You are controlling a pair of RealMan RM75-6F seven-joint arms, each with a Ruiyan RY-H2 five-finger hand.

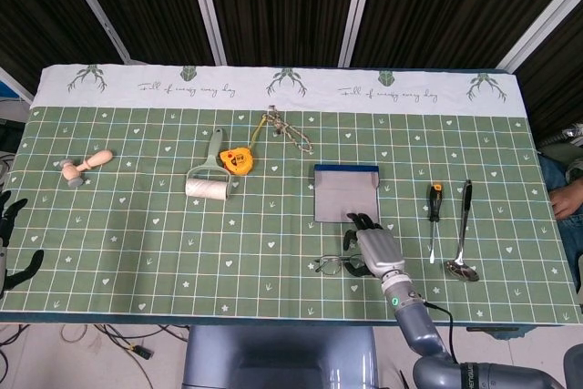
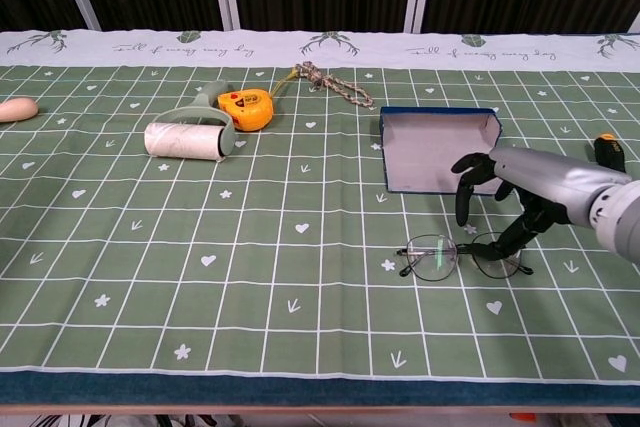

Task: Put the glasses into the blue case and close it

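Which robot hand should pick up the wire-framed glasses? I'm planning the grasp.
Right. The right robot hand hovers over the thin wire-framed glasses; the left robot hand hangs by the left table edge.
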